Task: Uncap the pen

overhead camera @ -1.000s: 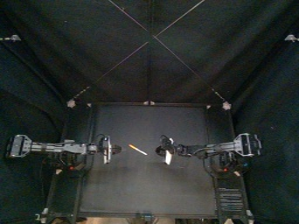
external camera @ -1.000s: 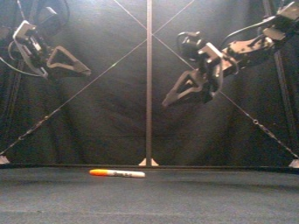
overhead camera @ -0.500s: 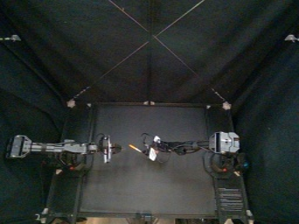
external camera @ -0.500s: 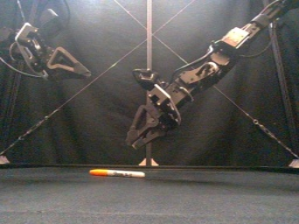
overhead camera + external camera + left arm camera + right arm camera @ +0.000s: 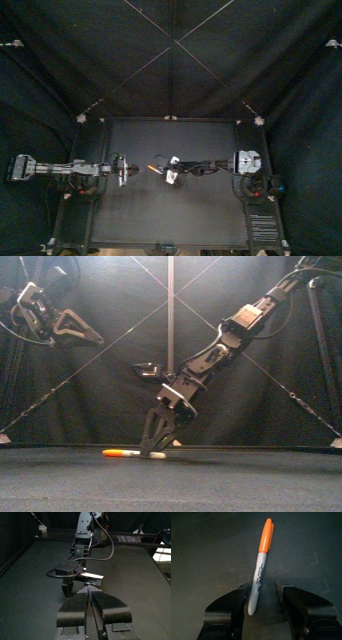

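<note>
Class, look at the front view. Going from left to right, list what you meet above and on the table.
left gripper, high in the air → pen's orange cap, lying on the table → right gripper, low over the white barrel, jaws open

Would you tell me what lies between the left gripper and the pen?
Only bare table, as the top view shows. The left gripper hangs above it, and the open right gripper straddles the pen.
</note>
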`<state>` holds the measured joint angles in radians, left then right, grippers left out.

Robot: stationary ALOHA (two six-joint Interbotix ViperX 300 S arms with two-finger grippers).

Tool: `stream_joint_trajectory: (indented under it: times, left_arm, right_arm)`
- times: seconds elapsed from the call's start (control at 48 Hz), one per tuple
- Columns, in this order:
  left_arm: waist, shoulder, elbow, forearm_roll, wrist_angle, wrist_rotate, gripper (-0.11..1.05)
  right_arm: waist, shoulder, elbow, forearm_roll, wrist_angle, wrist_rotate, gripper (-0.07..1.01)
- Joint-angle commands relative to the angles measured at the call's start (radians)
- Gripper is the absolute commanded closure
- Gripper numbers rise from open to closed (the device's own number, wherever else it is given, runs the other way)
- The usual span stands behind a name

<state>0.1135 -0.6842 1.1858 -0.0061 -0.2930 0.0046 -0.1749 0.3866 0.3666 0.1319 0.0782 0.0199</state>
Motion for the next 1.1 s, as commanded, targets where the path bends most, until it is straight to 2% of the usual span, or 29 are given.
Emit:
stream_joint_trajectory:
  times: [0.021, 0.25, 0.354, 0.479, 0.625, 0.833, 0.979, 1.104]
  left_arm:
    - [0.003, -0.002, -0.023, 0.000, -0.005, -0.0015, 0.44]
    - [0.006, -0.002, -0.026, 0.000, -0.006, -0.0046, 0.39]
    - [0.012, 0.000, -0.029, -0.005, -0.008, -0.0061, 0.35]
    - [0.015, 0.000, -0.034, -0.026, -0.011, -0.0046, 0.29]
    - [0.017, 0.000, -0.041, -0.034, -0.012, -0.0046, 0.21]
    - [0.012, 0.018, -0.049, -0.043, -0.012, -0.0061, 0.10]
    - [0.002, 0.055, -0.064, -0.046, -0.006, -0.0046, 0.05]
    - [-0.023, 0.103, -0.083, -0.046, -0.005, -0.0031, 0.04]
  right_arm:
    - [-0.002, -0.018, -0.017, 0.000, 0.014, 0.002, 0.16]
    - [0.005, -0.021, 0.009, -0.006, 0.023, 0.000, 0.39]
    - [0.014, -0.043, 0.023, -0.028, 0.025, 0.000, 0.46]
    - [0.023, -0.115, 0.049, -0.086, 0.023, -0.002, 0.47]
    - [0.025, -0.230, 0.072, -0.163, 0.025, 0.002, 0.47]
    - [0.038, -0.321, 0.072, -0.230, 0.025, -0.003, 0.47]
    - [0.074, -0.342, 0.072, -0.285, 0.025, -0.002, 0.47]
    - [0.097, -0.348, 0.069, -0.314, 0.023, 0.000, 0.47]
